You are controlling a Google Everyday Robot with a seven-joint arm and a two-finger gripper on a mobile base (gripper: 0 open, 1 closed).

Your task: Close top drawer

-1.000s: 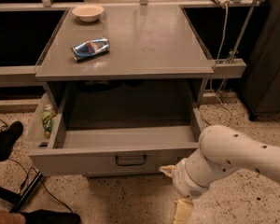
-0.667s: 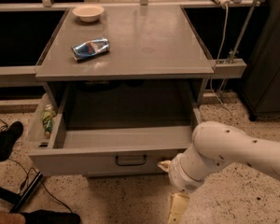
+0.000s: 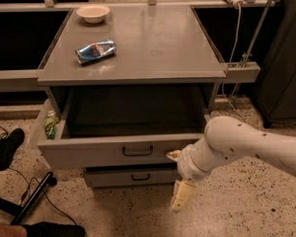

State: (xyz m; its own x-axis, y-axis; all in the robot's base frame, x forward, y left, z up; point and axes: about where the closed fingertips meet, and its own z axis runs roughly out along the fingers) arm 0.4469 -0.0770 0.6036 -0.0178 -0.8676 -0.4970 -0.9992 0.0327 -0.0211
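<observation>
The top drawer [image 3: 89, 154] is a wide grey metal box under the tabletop, pulled far out toward me. Its flat front carries a small dark loop handle [image 3: 137, 151]. My gripper [image 3: 177, 177] is on the white arm at the lower right, in front of the drawer's right end. It is open: one tan fingertip [image 3: 173, 155] is at the drawer front, right of the handle, and the other fingertip [image 3: 180, 197] points down toward the floor. A lower grey drawer [image 3: 103, 177] sits slightly out below it.
A crushed blue can [image 3: 95, 51] and a pale bowl [image 3: 92, 13] sit on the grey tabletop [image 3: 153, 48]. A green bottle [image 3: 50, 124] stands just outside the drawer's left side. A black shoe [image 3: 5, 147] and cables [image 3: 34, 196] are on the floor at left. A dark cabinet [image 3: 286, 58] stands right.
My arm and gripper have moved toward the cabinet, keeping the upper fingertip at the drawer front. The drawer has been pushed some way in.
</observation>
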